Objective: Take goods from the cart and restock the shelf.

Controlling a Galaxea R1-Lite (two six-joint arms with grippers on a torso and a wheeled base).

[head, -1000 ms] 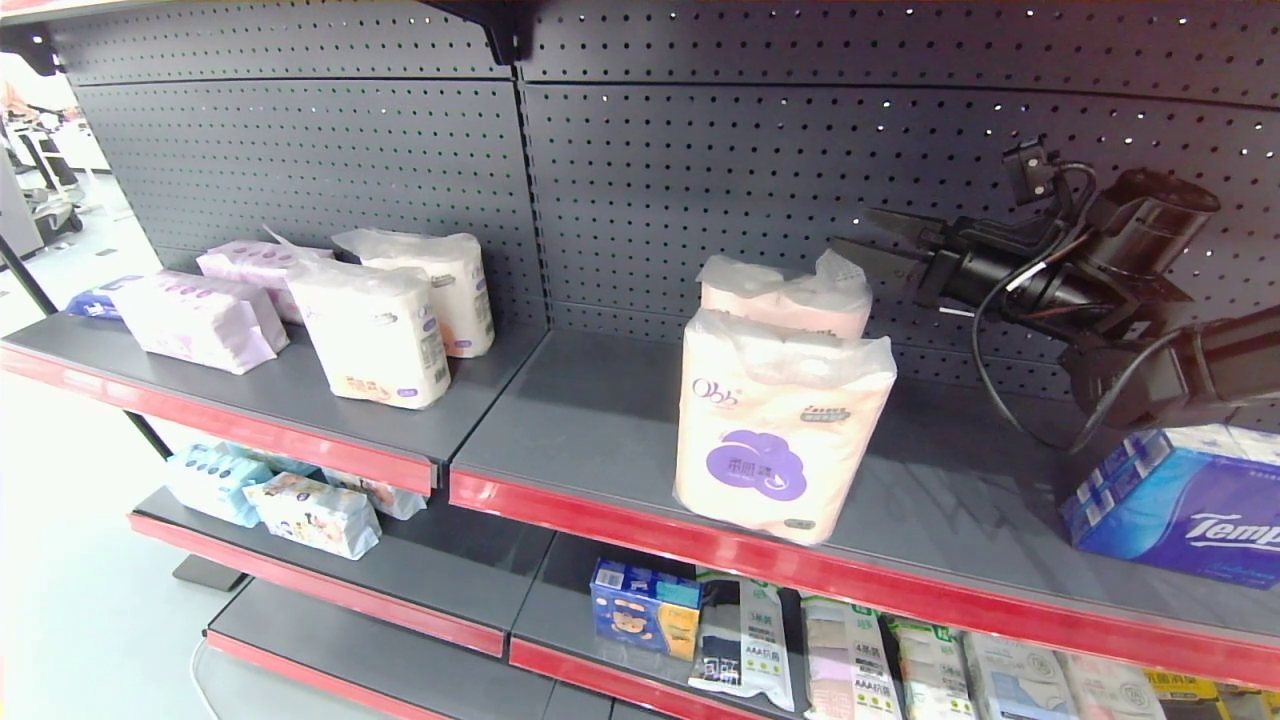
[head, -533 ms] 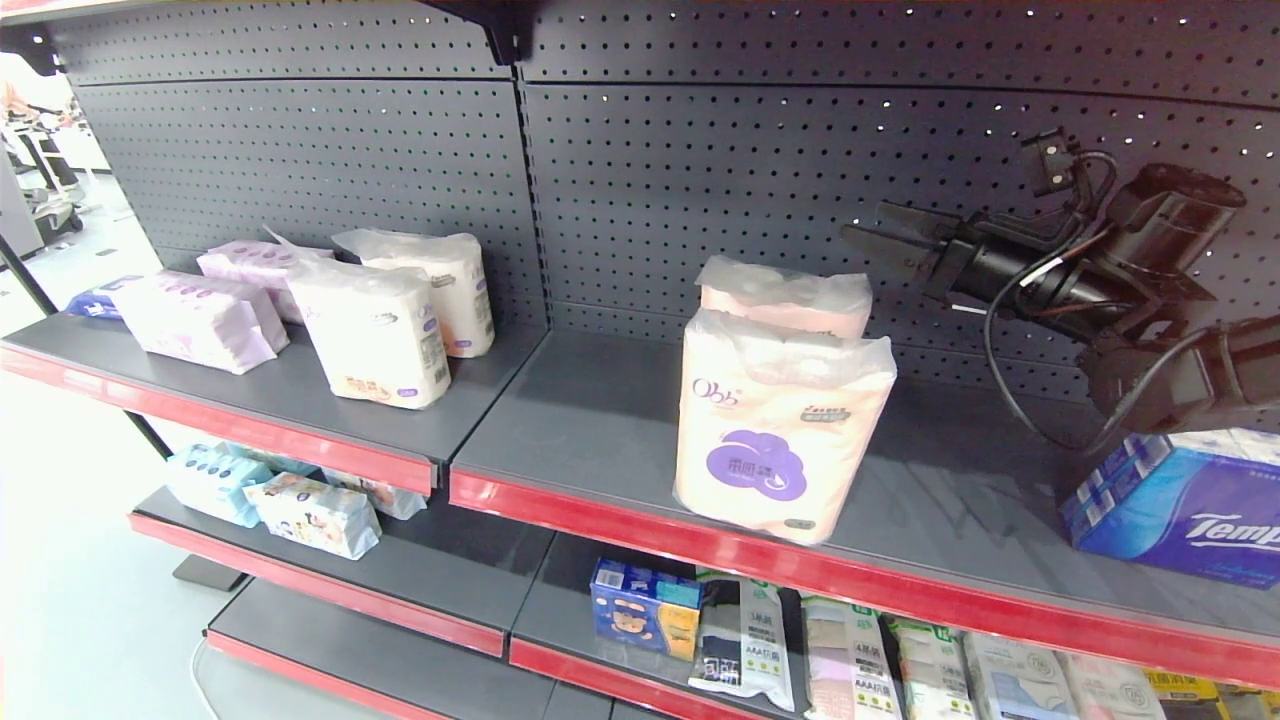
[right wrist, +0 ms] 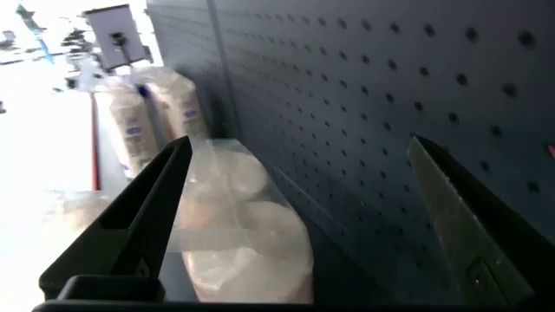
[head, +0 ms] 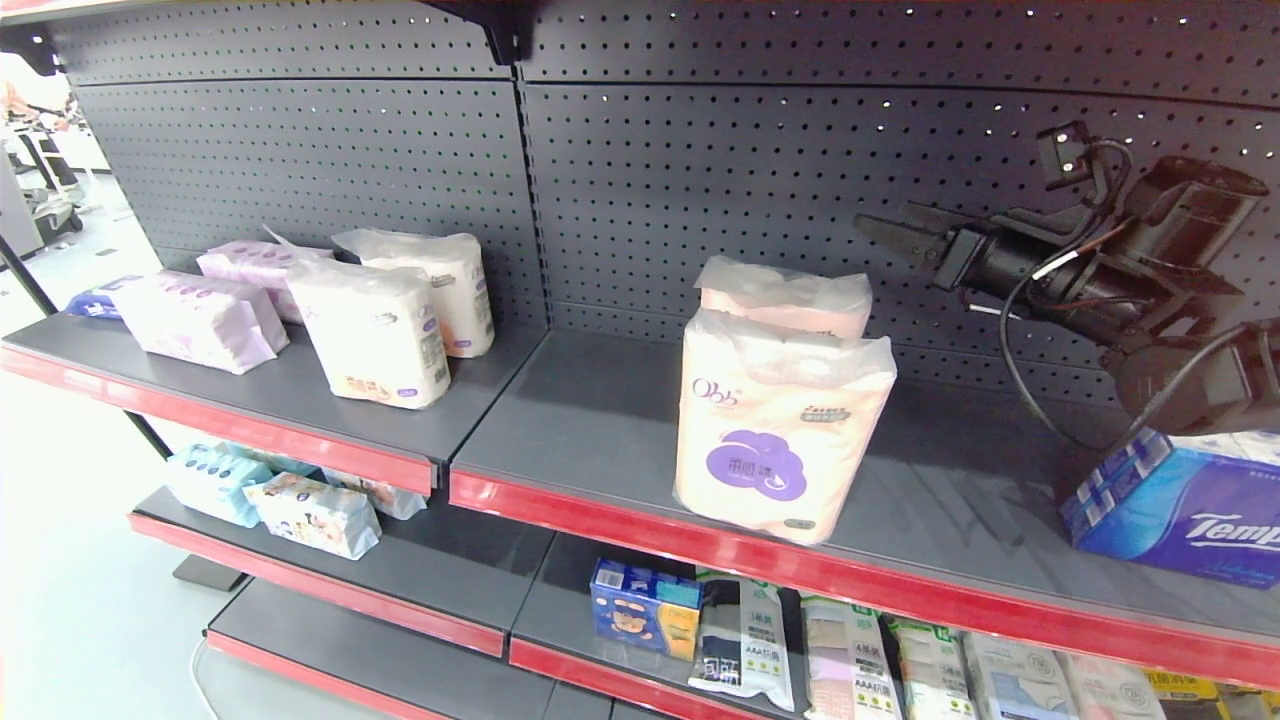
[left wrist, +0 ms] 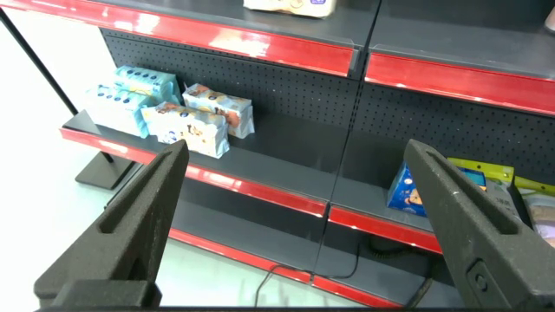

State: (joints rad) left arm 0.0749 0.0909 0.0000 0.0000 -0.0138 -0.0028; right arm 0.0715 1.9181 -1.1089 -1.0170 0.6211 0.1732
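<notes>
Right gripper [head: 882, 218], jaws apart, hangs just beside rear tissue pack [head: 785, 297].

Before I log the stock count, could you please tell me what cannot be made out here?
Head view: rear toilet paper pack, mostly hidden behind the front pack.
Head view: blue tissue box, cut off by the right edge.
Head view: packets on the lower shelf, cut off by the bottom edge.
Left wrist view: small blue box, partly behind the left gripper.
</notes>
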